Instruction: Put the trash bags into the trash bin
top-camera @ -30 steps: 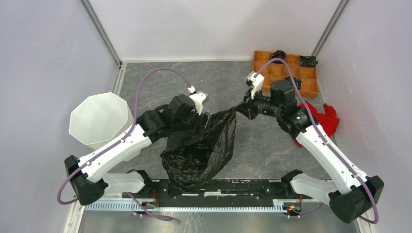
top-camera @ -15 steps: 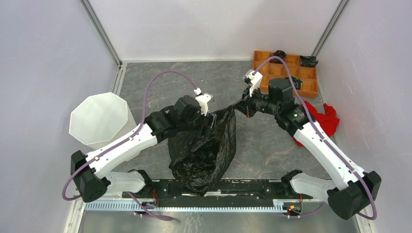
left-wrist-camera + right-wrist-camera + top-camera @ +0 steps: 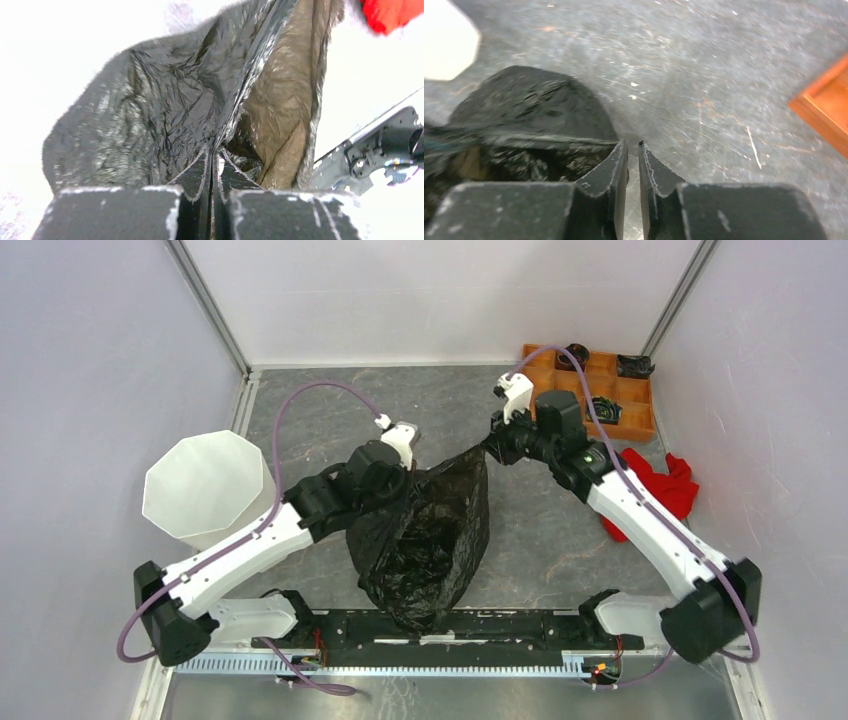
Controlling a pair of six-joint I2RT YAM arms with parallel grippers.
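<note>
Task not done: trash bag [image 3: 425,540] wholly outside trash bin [image 3: 205,485], no part over rim. Bag hangs above centre of table [image 3: 540,540], top edge held up between both arms, lower end sagging toward near edge. Bin sits at left, well apart from bag. Left to do, judged: carry bag left, lower into bin, release.

Left gripper [image 3: 212,156]: fingers pressed almost together, film pinched between. Right gripper [image 3: 633,146]: narrow slit only; bag's right corner drawn taut to it, but fingers just opening, letting go of film.
</note>
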